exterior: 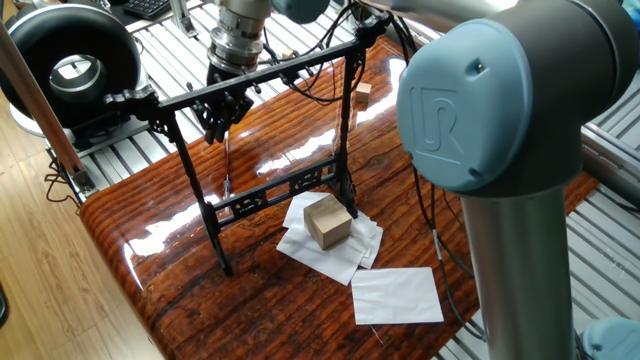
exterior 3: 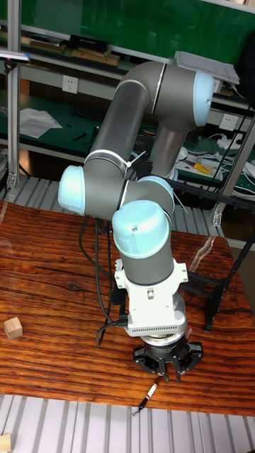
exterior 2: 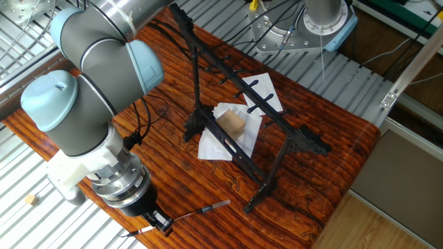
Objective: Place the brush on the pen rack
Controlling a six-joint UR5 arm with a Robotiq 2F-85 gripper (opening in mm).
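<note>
The pen rack point(exterior: 262, 82) is seen in black against a glossy reddish-brown table point(exterior: 160, 240) streaked with dark grain. At 5 o'clock from the rack, white paper sheets point(exterior: 396, 295) and a tan block point(exterior: 327, 221) are seen; the arm point(exterior 2: 90, 83) is coloured grey and pale blue.

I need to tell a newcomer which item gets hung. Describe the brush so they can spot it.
Start at the tall black pen rack on the wooden table. Behind its top bar, the gripper is above the brush, a thin dark rod, unlike the blocks and papers.

Thin dark brush point(exterior 2: 201, 211) lies beside black pen rack point(exterior 2: 239, 111)
</note>
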